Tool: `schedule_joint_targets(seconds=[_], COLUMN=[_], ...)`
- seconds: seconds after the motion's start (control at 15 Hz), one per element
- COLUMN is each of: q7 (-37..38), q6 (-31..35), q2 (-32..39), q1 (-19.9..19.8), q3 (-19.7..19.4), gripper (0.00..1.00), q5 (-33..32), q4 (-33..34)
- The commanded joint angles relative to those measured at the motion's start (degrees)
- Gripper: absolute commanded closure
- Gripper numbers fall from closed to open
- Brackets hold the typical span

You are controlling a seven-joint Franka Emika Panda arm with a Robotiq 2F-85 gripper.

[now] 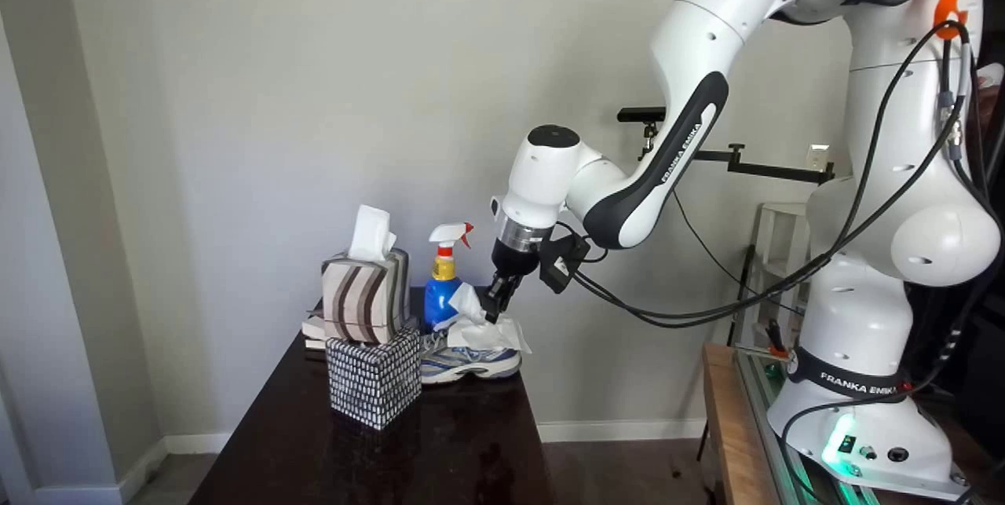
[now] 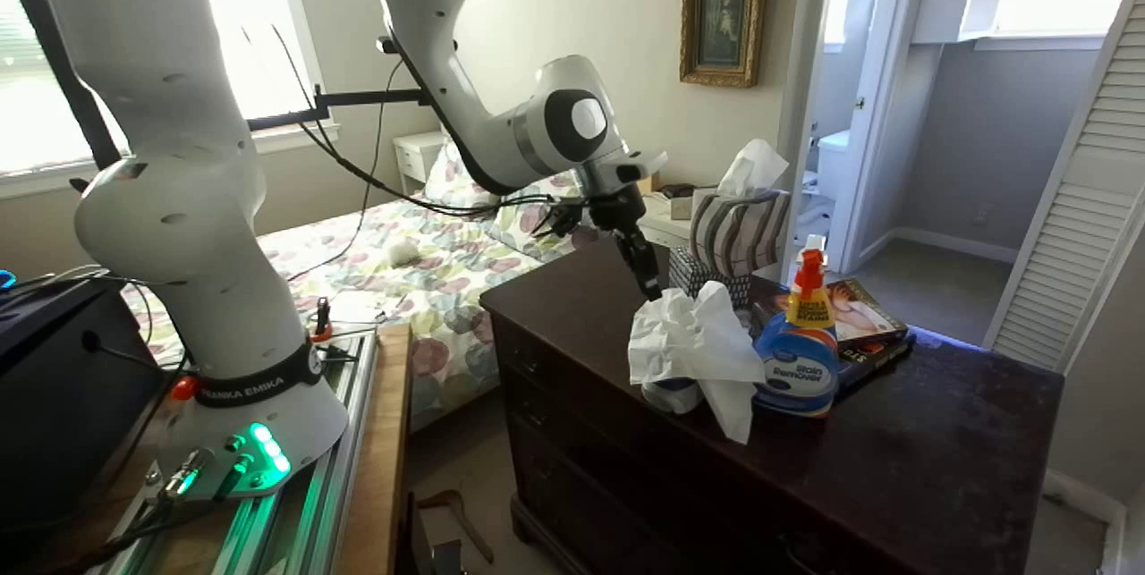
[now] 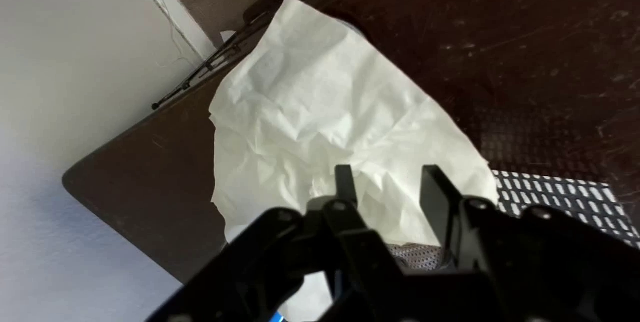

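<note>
Our gripper [image 3: 387,178], fingers [image 3: 346,186] partly spread and holding nothing, hangs over crumpled white paper [image 3: 310,106].
Whether the fingers touch the paper below them, draped over a shoe [image 1: 471,367], we cannot tell. Near the gripper stand a blue spray bottle [image 2: 794,369] of stain remover and, on a patterned box [image 1: 369,387], a striped tissue box [image 1: 357,301].
</note>
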Motion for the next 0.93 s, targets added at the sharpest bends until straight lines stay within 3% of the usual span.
schedule_joint_targets(seconds=[0.0,0.27,0.33,0.6,0.73,0.8,0.87], q7=[-6.85,-19.81,-23.79,-38.34,-40.12,-37.25,-38.07], q6=[0.58,1.64,1.67,-3.15,-8.56,-4.2,-5.81], q2=[-4.32,-4.53,-4.43,-4.5,-5.2,-3.32,-3.58], q1=[-0.29,0.35,0.37,0.29,0.18,0.35,0.28], q3=[1.39,3.91,4.79,8.12,8.15,7.65,7.7], gripper=[0.29,0.02,0.0,0.0,0.0,0.0,0.0], q5=[5.75,18.43,22.42,40.62,43.4,39.76,40.78], q4=[-3.78,-5.42,-5.75,-5.28,-4.04,-4.38,-4.14])
